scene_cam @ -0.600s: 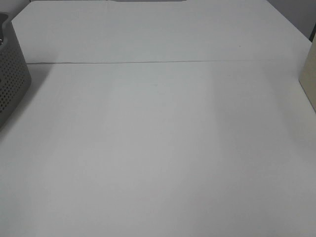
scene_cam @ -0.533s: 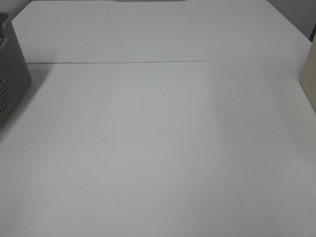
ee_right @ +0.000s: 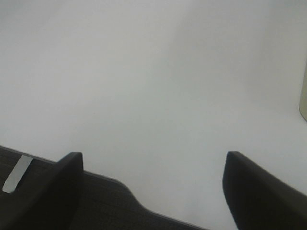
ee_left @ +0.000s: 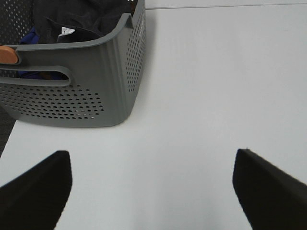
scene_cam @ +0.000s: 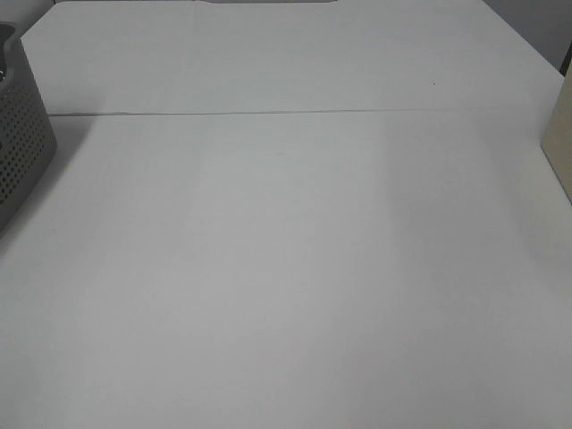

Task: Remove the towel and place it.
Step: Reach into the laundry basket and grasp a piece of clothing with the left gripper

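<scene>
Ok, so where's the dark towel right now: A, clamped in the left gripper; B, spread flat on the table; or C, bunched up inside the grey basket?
C: the left wrist view shows the towel lying crumpled inside the grey basket, not on the table.

Soft, even light washes the white desk (scene_cam: 286, 268) pale; the basket (ee_left: 96, 91) throws a faint shadow; the right wrist view is hazy.

Nothing visible is changing in the high view. The basket (scene_cam: 22, 143) and the table (scene_cam: 286, 268) are sitting just as they were a moment ago.
</scene>
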`<state>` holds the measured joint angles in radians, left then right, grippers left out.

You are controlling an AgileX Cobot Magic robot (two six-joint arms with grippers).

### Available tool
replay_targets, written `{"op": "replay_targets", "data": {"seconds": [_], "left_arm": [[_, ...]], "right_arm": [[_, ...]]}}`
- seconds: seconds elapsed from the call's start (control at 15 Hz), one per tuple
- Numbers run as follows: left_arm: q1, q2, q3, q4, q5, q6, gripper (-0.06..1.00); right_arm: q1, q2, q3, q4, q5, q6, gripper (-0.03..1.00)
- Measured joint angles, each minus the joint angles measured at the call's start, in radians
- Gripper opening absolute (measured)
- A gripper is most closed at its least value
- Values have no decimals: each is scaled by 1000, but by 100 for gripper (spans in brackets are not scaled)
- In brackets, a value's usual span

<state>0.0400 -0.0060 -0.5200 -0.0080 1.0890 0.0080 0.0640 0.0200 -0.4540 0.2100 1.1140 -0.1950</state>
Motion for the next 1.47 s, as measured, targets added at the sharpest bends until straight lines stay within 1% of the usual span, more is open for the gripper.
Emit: {"op": "replay_targets", "data": {"seconds": [0.53, 0.67, 0.73, 1.47], "left_arm": [[0, 0, 0, 0, 0, 0, 87], [0, 0, 0, 0, 0, 0, 96], [0, 0, 0, 0, 0, 0, 98], [0, 0, 0, 0, 0, 0, 99]], "right_arm": [[0, 0, 0, 0, 0, 0, 76], [0, 0, 0, 0, 0, 0, 76], [0, 0, 0, 0, 0, 0, 76], [0, 0, 0, 0, 0, 0, 76]]}}
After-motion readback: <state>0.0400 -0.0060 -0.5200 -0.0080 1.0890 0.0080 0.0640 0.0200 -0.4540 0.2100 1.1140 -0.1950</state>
